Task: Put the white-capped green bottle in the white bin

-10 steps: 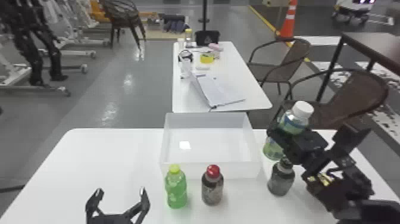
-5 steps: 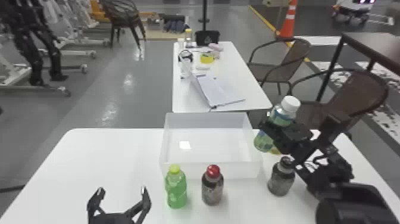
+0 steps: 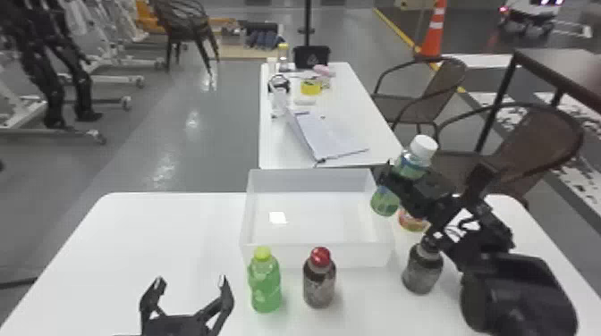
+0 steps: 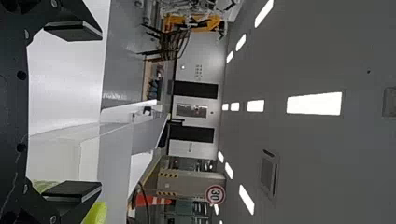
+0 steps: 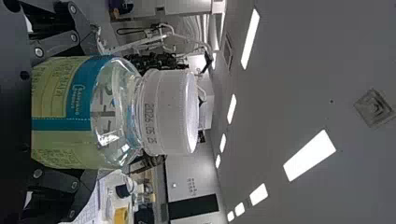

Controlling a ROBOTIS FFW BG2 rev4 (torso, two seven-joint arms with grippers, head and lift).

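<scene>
Fingers of the right gripper point(image 3: 390, 181) are clamped on either side of the white-capped green bottle point(image 3: 385, 202), round its labelled body. It is held tilted (cap leaning off to the right, base toward the white bin point(image 3: 315, 255)) at the bin's right-hand wall; whether its base is already over the rim I cannot tell. Left gripper point(image 3: 191, 280) has its fingers spread wide with nothing between them, near the front of the table point(image 3: 170, 241), left of a yellow-capped green bottle point(image 3: 264, 286).

That bottle and a red-capped dark bottle point(image 3: 319, 283) both stand upright just before the bin's near wall, on the robot's side. Another dark bottle point(image 3: 422, 270) stands upright near the bin's front right corner, its top partly hidden by the right arm. Behind it, close to the bin's right wall, sits something with an orange and green label point(image 3: 413, 222) (too covered by the arm to name).

Beyond the bin, a second table point(image 3: 357, 107) bears a spread-out binder point(image 3: 333, 136), a yellow roll point(image 3: 311, 87) and a black box point(image 3: 311, 57), with brown chairs point(image 3: 532, 147) to its right.
</scene>
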